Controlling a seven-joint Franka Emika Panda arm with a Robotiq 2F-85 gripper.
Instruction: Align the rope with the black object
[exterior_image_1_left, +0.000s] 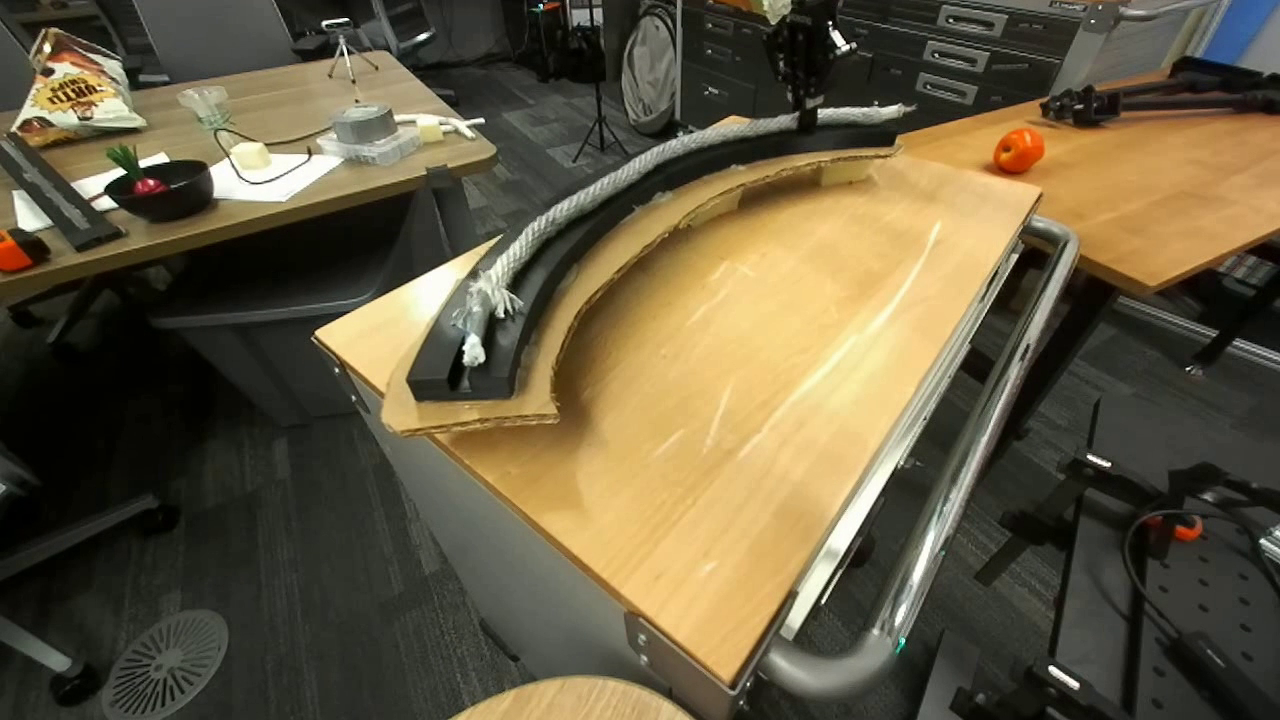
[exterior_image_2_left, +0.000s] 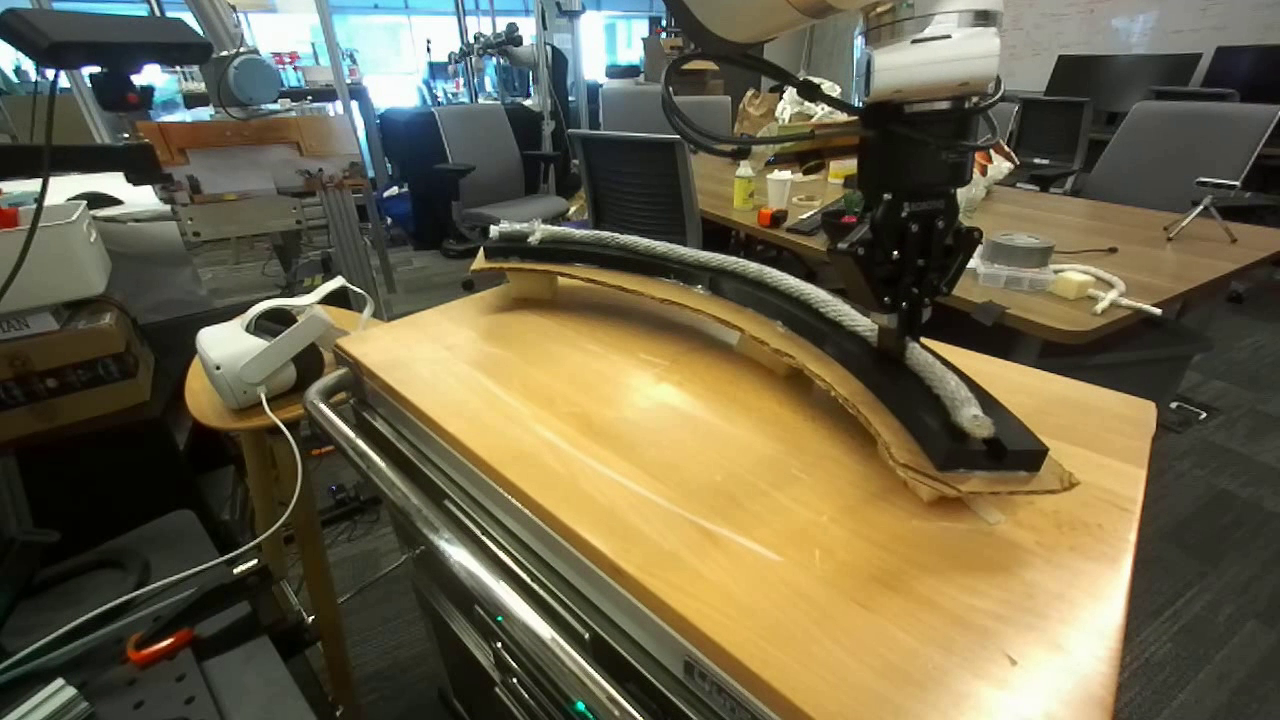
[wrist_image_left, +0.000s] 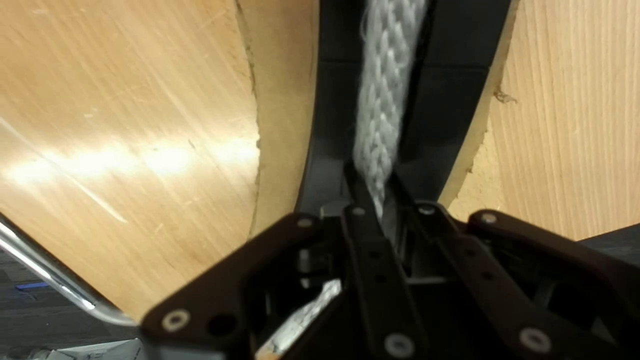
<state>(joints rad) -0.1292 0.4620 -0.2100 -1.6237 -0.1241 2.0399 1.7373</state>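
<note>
The pale braided rope (exterior_image_1_left: 650, 158) lies in an arc along the curved black strip (exterior_image_1_left: 540, 285); both also show in an exterior view, the rope (exterior_image_2_left: 750, 268) and the strip (exterior_image_2_left: 915, 410). A slot runs along the strip. Near the frayed end the rope sits over this slot. In the wrist view the rope (wrist_image_left: 382, 90) runs lengthwise over the strip (wrist_image_left: 450, 100), with the slot's dark edge beside it. My gripper (exterior_image_2_left: 897, 342) points down, shut on the rope near its plain end, also seen in the wrist view (wrist_image_left: 372, 172). How deep the rope sits there is hidden.
The strip rests on a curved cardboard sheet (exterior_image_1_left: 600, 310) propped above the wooden cart top (exterior_image_1_left: 760, 330). A metal handle (exterior_image_1_left: 960, 500) runs along one cart side. Tables with loose objects stand beside the cart; one bears an orange-red fruit (exterior_image_1_left: 1018, 150). A white headset (exterior_image_2_left: 265, 350) sits on a stool.
</note>
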